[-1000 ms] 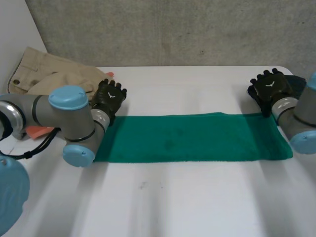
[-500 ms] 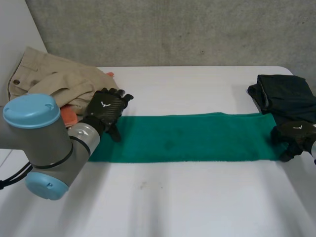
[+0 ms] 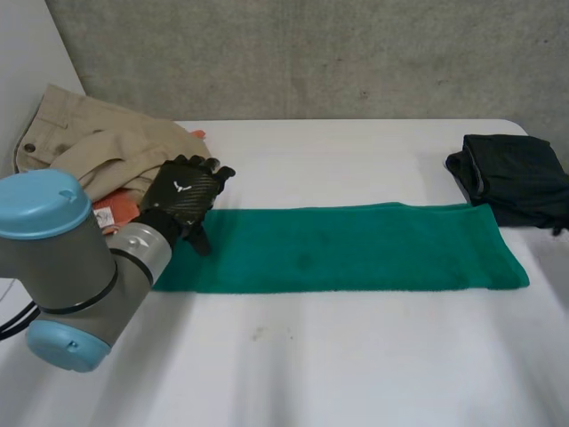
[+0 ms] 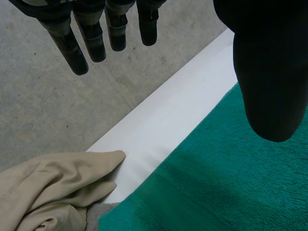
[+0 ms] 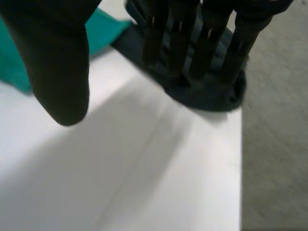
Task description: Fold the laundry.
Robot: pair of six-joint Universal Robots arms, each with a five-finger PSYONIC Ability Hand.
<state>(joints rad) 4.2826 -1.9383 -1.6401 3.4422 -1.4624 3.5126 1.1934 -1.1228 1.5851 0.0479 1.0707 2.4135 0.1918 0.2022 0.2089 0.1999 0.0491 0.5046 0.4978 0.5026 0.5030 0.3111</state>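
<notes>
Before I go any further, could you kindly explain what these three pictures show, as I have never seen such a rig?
This is a two-armed robot at a white table; each arm ends in a black robot hand. One picture looks down from a camera between the arms; the other two come from wrist cameras, looking along each palm. A green towel lies flat in a long strip, with crumpled beige clothes beyond one end and a folded dark garment beyond the other. The left robot hand is at the towel's end near the beige clothes, fingers straight, holding nothing. The right robot hand, near the dark garment, is starting to close.
</notes>
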